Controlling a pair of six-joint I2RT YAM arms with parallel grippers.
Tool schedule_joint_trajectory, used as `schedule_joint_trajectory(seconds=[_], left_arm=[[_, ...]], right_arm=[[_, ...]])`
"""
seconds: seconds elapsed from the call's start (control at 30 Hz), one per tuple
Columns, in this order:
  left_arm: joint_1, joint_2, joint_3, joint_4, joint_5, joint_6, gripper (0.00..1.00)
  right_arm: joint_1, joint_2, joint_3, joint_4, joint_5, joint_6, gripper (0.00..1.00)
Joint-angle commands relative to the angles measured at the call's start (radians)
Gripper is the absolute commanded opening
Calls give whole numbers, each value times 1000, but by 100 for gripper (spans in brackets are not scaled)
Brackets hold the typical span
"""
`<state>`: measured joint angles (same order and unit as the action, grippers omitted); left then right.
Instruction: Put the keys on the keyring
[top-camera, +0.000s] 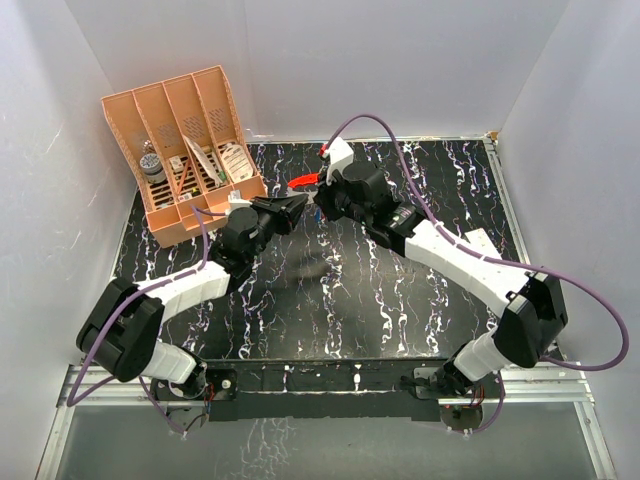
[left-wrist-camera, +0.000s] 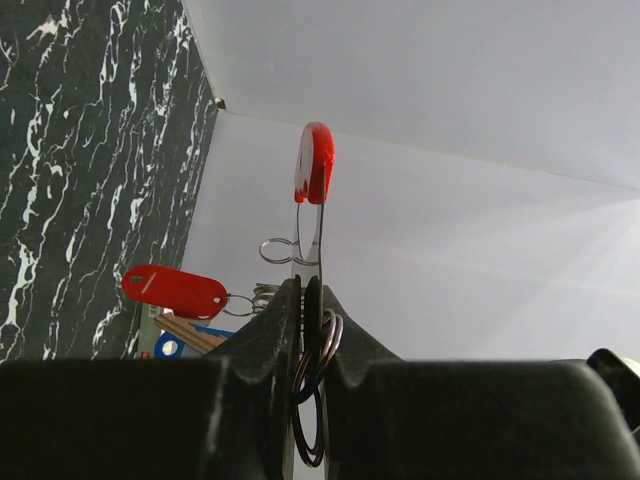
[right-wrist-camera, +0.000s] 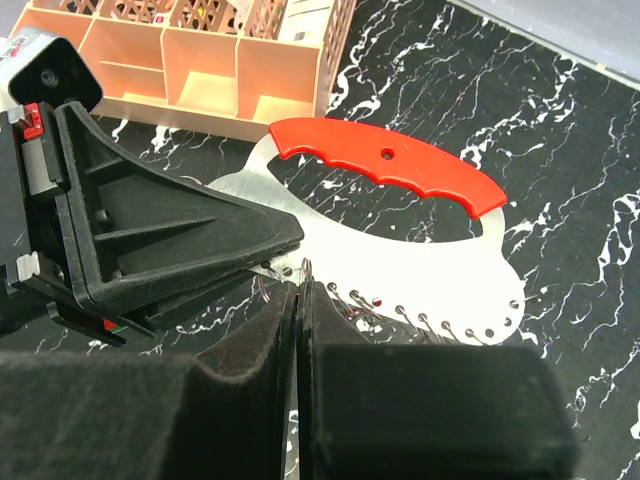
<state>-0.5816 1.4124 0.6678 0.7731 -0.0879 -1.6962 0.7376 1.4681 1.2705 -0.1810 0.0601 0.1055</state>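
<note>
The keyring (right-wrist-camera: 385, 165) is a flat silvery plate with a red grip and small wire rings along its holed edge. It hangs over the back of the table (top-camera: 305, 183). My left gripper (top-camera: 298, 207) is shut on one tip of the plate, which stands edge-on between the jaws in the left wrist view (left-wrist-camera: 316, 165). Split rings hang beside these jaws. My right gripper (right-wrist-camera: 301, 288) meets the plate's edge, shut on a small wire ring poking out between its tips. A red-headed key (left-wrist-camera: 175, 290) on a ring and a blue-headed key (left-wrist-camera: 170, 346) show beyond the left finger.
An orange divided organiser (top-camera: 185, 150) holding small items stands at the back left, close behind the left gripper. The black marbled table (top-camera: 340, 290) is boxed in by white walls on three sides. Cables loop above both arms.
</note>
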Motion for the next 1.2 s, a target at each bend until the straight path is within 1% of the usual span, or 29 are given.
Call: schedule_joint_trajectory(seconds=[0.0,0.13,0.33,0.53,0.87,1.17], left_arm=[[6,-39,26,-59,-16,67,0],[11,-40,16,-44,-34,75,0],[10,-68,-31,65,-84,61,0],[10,-65,-84,185,-123,24,0],[11,-49,-56,204,-82,51,0],[11,-16,-37,176,-48,66,0]], right_arm=[[5,14,121,-31,-21,36,0],[5,18,119,-55,-12,50,0],[4,-1,84,-39,-7,63,0],[5,-14,54,-18,-2,76,0],[4,33,129,-81,-14,62,0],[3,68,196,-125,-18,44,0]])
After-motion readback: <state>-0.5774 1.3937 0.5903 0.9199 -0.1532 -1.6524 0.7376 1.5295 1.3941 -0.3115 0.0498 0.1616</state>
